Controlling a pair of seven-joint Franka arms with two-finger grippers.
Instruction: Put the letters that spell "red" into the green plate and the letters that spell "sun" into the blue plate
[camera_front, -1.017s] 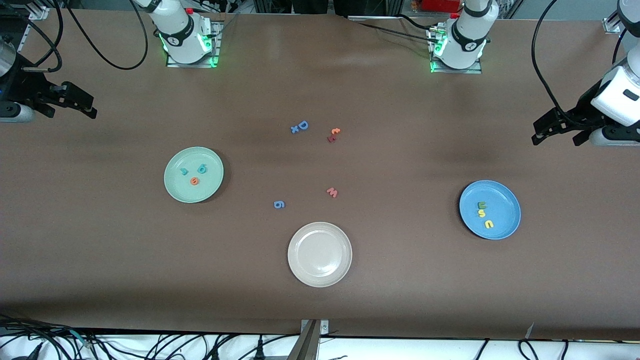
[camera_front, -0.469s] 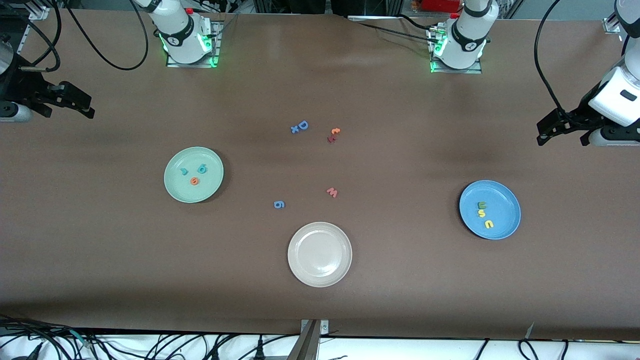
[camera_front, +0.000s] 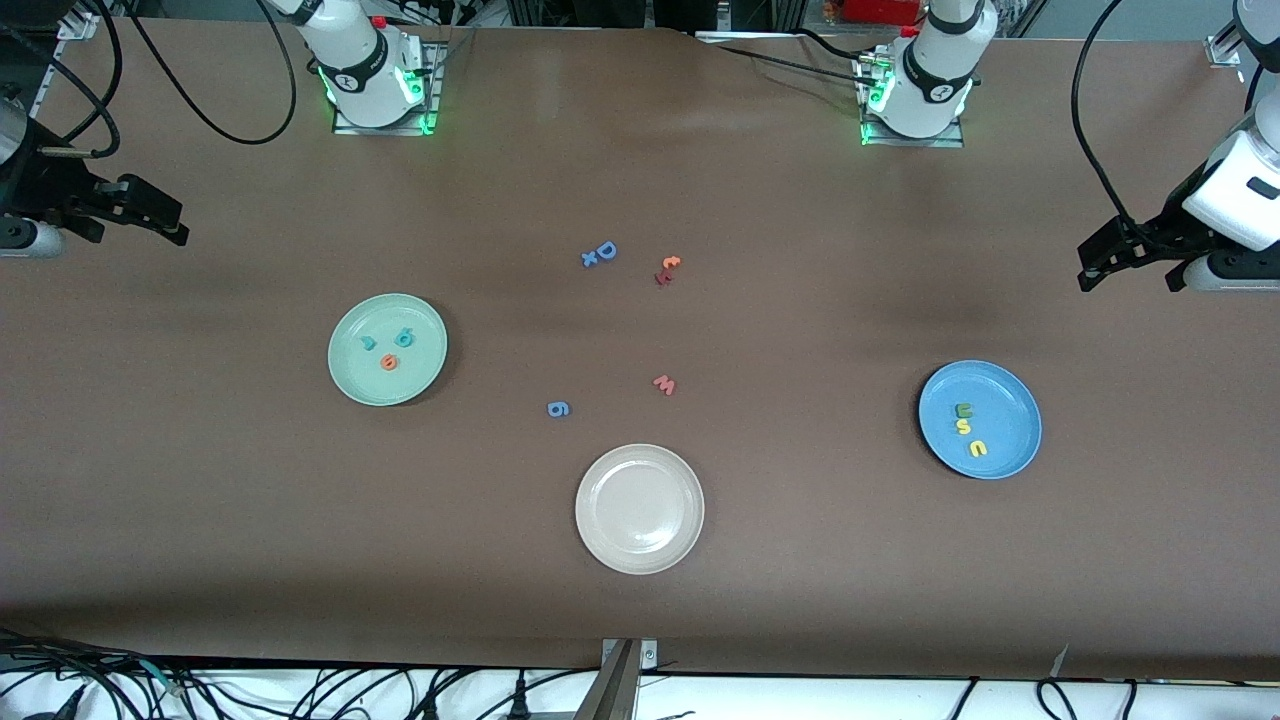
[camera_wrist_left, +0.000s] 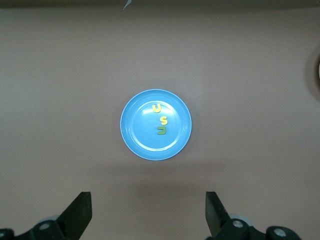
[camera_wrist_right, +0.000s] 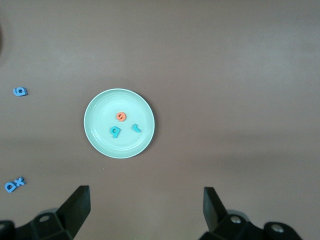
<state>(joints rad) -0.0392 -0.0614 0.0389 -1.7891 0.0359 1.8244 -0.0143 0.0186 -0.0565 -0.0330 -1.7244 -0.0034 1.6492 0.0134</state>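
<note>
Front view, beige plate (camera_front: 640, 509), blue "g" (camera_front: 559, 408), pinkish "w" (camera_front: 665, 384) mid-table, left gripper (camera_front: 1128, 266) and right gripper (camera_front: 140, 213) released

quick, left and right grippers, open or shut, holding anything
Left gripper: open, holding nothing, raised at the left arm's end of the table.
Right gripper: open, holding nothing, raised at the right arm's end.

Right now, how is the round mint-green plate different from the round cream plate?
The round mint-green plate holds three little foam letters: a teal r, a teal d and an orange e. The round cream plate holds nothing. The green one sits toward the right arm's end of the table; the cream one sits mid-table, nearer the front camera. Both are shallow and look the same size.
</note>
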